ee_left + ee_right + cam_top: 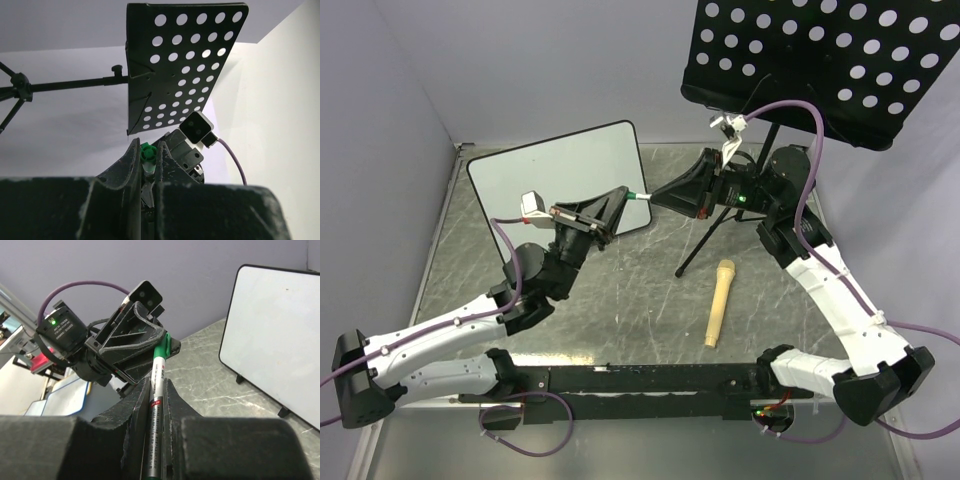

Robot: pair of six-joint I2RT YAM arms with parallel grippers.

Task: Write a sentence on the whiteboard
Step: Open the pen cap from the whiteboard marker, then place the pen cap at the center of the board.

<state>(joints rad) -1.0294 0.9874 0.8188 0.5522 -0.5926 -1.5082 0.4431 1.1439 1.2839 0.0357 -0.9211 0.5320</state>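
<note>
Both hands pinch the green-capped white marker pen [640, 196], left hand [620, 197] on cap, right hand [660, 196] on barrel, seemingly to uncap it; the blank black-framed whiteboard [560, 165] sits far left on the bench [620, 305].

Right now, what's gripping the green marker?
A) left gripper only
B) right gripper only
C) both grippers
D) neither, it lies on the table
C: the left gripper is shut on the green cap end and the right gripper is shut on the barrel of the marker, which spans the gap between them in the top view.
</note>
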